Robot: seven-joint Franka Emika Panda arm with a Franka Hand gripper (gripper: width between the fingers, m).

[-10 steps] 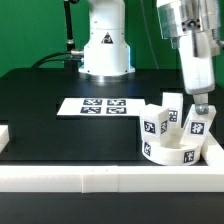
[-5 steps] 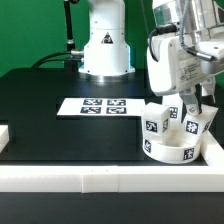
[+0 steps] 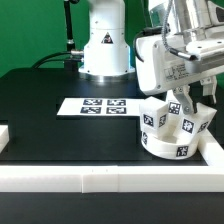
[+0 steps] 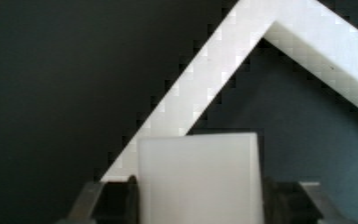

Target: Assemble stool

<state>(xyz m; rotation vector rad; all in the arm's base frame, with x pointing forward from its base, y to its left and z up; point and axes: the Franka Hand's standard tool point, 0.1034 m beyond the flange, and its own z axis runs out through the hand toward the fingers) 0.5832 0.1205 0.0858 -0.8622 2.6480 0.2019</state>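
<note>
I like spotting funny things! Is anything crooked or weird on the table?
Slightly. The white plastic stool sits upside down by the white border rails, blocky tagged legs pointing up. The leg on the exterior view's right leans outward instead of standing straight. The gripper is holding that leg. Nothing looks broken.

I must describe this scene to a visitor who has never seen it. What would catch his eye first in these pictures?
First, the white round seat with tagged legs standing up from it, in the corner of the white border rails at the exterior view's right. The gripper hangs directly over it, and the wrist view shows a white leg between its fingers. Behind, on the black table, lies the flat marker board.
</note>
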